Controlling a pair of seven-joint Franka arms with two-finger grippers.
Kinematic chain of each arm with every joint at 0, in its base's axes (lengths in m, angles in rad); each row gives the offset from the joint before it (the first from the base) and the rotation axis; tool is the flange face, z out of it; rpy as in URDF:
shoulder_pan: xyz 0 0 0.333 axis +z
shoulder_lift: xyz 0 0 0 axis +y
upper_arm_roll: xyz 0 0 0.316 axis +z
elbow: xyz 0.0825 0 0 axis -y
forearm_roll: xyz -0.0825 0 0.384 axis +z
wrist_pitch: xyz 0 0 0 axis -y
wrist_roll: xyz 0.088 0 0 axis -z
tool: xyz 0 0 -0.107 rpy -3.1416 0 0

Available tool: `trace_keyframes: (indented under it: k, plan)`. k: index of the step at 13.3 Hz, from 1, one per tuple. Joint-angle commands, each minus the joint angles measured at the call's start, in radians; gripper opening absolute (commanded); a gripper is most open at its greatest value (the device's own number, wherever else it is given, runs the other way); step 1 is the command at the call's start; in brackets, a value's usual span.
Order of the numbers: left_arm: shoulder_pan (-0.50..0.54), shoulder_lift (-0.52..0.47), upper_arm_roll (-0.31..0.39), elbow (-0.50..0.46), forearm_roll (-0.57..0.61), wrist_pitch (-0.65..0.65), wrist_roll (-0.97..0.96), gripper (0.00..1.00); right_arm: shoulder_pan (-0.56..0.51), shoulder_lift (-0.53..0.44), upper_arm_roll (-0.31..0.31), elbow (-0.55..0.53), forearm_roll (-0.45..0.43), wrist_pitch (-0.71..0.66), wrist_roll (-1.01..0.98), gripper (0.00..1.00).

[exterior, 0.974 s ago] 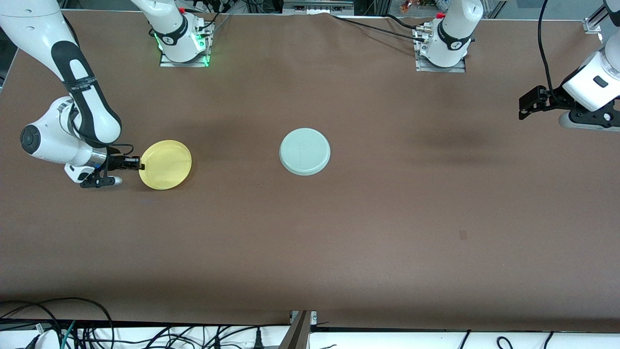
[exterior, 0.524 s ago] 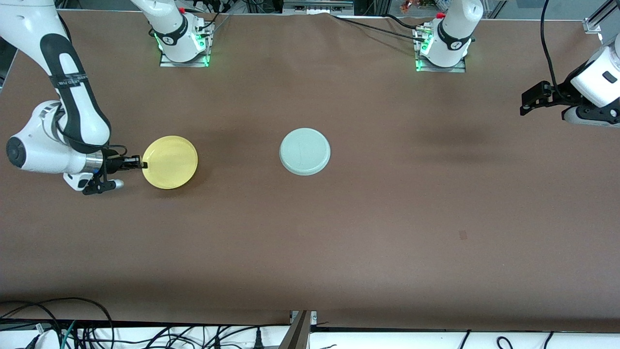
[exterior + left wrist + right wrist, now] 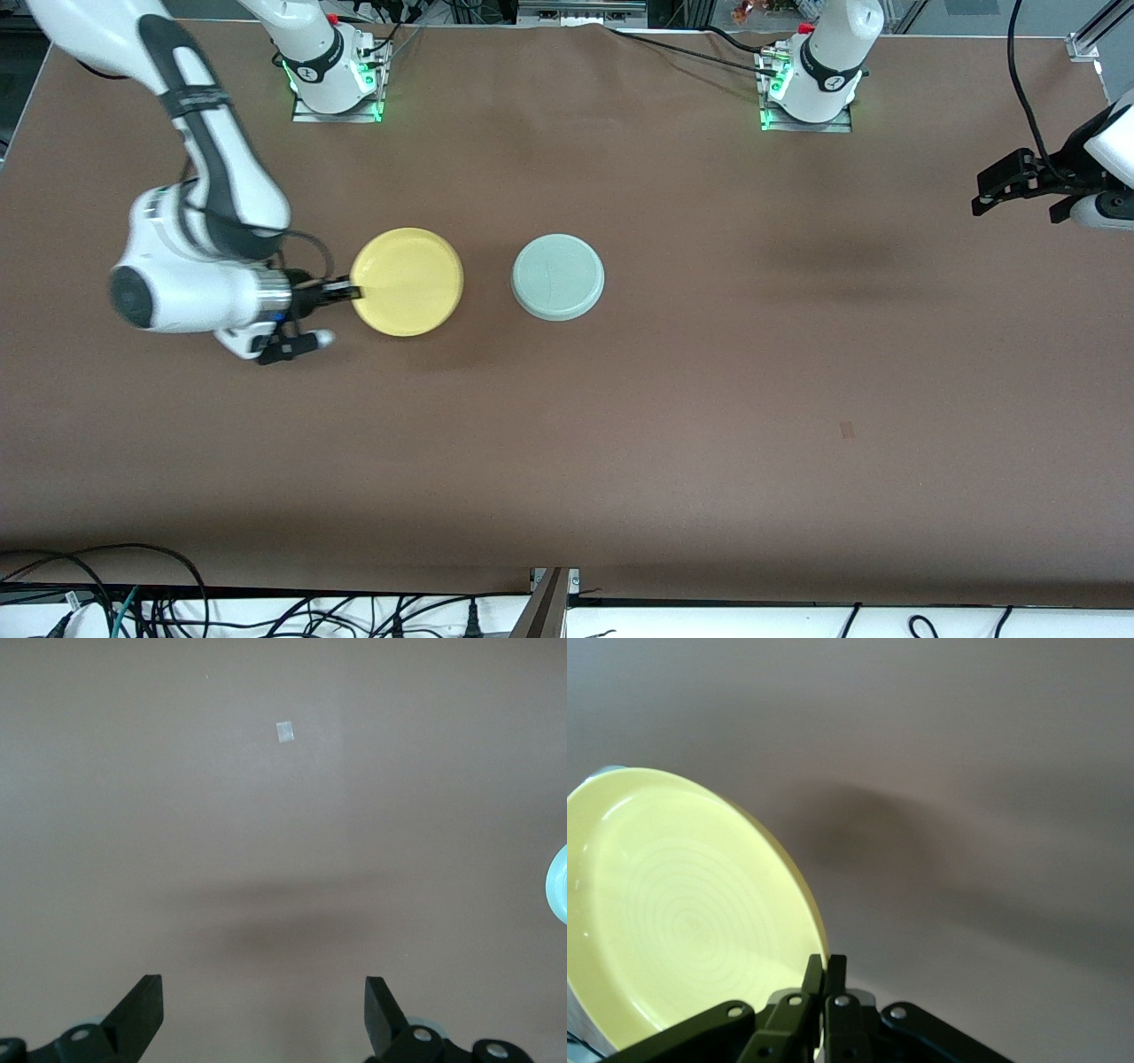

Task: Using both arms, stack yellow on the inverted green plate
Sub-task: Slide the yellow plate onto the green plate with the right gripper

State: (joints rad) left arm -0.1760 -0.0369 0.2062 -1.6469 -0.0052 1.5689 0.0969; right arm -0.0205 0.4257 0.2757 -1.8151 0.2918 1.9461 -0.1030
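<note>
- Spanning the whole view, brown matte table [image 3: 673, 425] carries the plates.
- Right arm's black two-finger right gripper [image 3: 348, 291] is clamped on the rim of the round shallow bright yellow plastic plate [image 3: 407, 282]; rim edge sits pinched between the fingers [image 3: 825, 979], plate held up in the air just beside the green one, toward the right arm's end.
- Round pale mint-green plate [image 3: 558, 276] lies inverted mid-table, base up.
- Left gripper [image 3: 997, 184] waits over the left arm's end of the table, fingers [image 3: 142, 1010] wide apart, nothing between them.
</note>
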Motion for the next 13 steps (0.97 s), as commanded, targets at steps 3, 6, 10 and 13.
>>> trace_keyframes:
  k: [3,6,10,13]
  plan:
    - [-0.005,0.045,-0.011,0.062,-0.013,-0.023,0.029,1.00,0.279,0.031,-0.003,-0.004,-0.009,0.201,0.276,0.00]
    - [-0.004,0.127,-0.011,0.151,-0.013,-0.023,0.029,1.00,0.361,0.108,-0.004,-0.012,-0.010,0.330,0.283,0.00]
    - [-0.002,0.132,-0.013,0.157,-0.015,-0.030,0.021,1.00,0.379,0.128,-0.004,-0.059,-0.010,0.392,0.283,0.00]
    - [-0.002,0.132,-0.016,0.157,-0.016,-0.030,0.024,1.00,0.381,0.116,-0.006,-0.093,-0.011,0.395,0.282,0.00]
